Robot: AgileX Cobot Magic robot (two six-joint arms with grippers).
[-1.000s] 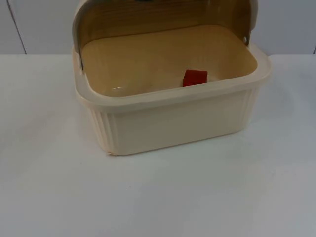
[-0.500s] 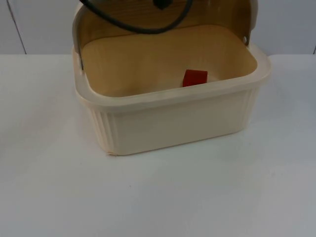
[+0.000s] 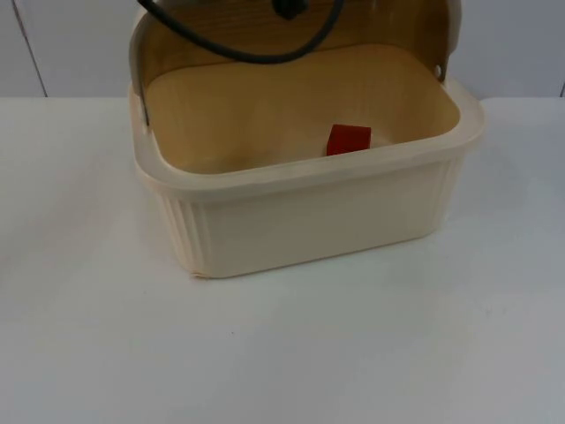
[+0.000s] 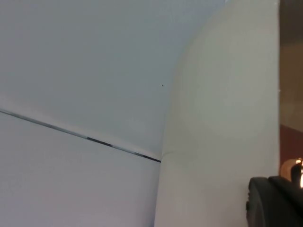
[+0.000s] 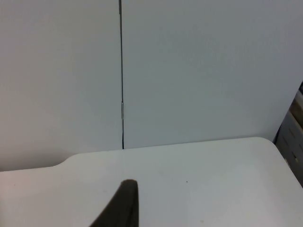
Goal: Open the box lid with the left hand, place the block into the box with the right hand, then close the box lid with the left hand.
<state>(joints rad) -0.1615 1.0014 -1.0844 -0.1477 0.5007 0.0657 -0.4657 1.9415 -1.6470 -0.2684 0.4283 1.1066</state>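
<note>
At the centre of your top view sits the cream box [image 3: 309, 212] on the white table [image 3: 282, 353], its lid [image 3: 221, 35] tipped up and back against the grey partition wall [image 3: 512, 44]. You can see the red block [image 3: 349, 140] inside it, on the floor by the front wall, right of middle. Your left gripper [image 4: 277, 201] is close beside a pale curved surface, and its claw is shut. Your right gripper [image 5: 120, 205] waits over bare table facing the wall; its claw state cannot be told.
</note>
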